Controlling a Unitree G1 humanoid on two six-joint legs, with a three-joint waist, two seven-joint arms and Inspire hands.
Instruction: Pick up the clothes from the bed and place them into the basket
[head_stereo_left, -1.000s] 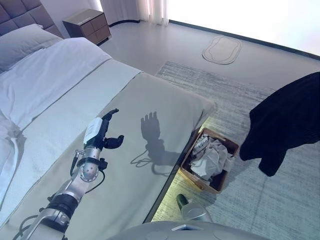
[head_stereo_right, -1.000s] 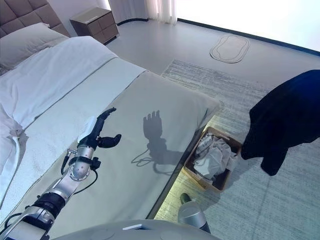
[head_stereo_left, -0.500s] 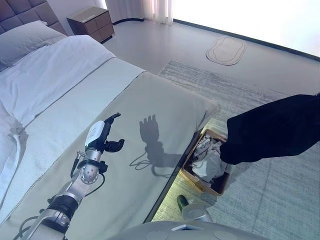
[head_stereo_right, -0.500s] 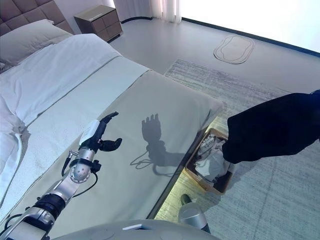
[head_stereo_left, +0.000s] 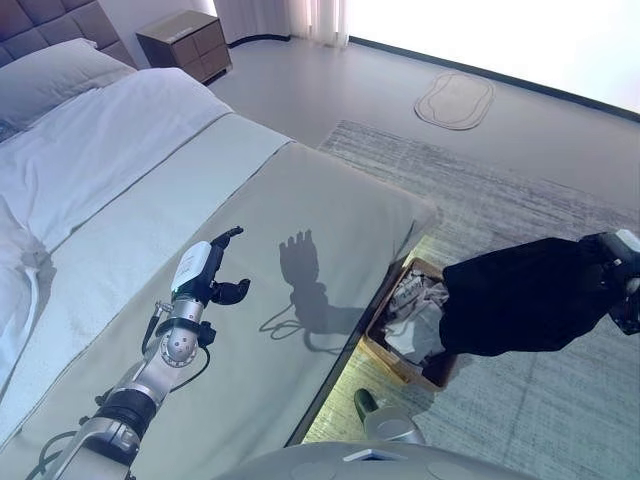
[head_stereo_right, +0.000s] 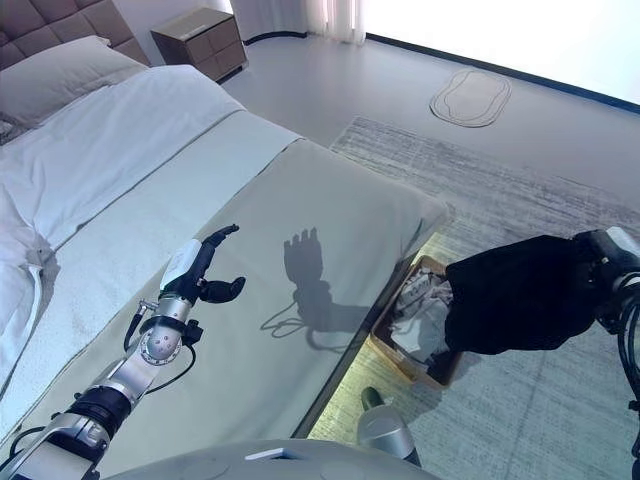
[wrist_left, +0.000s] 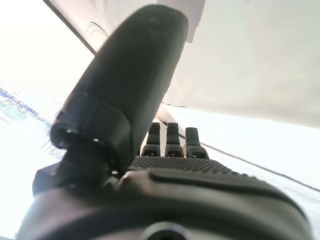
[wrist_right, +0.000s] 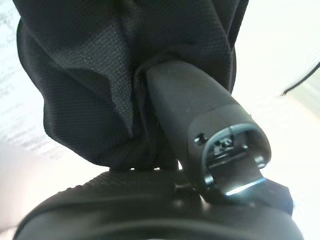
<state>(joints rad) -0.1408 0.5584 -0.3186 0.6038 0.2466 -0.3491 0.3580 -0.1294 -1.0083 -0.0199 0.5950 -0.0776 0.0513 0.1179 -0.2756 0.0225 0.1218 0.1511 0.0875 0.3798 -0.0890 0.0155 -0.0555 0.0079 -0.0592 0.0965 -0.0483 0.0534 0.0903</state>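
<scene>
Right hand (head_stereo_right: 605, 262) pinching black garment (head_stereo_right: 520, 295), thumb dug into the cloth; garment hangs over the basket's (head_stereo_right: 383, 345) far side, light clothes (head_stereo_right: 418, 308) inside. Left hand (head_stereo_left: 205, 275) spread, fingers straight, above the bed (head_stereo_left: 320, 200).

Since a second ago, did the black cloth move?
Yes. The black cloth, pinched by the right robot hand, swung down and toward the basket; its edge now overlaps the rim.
</scene>
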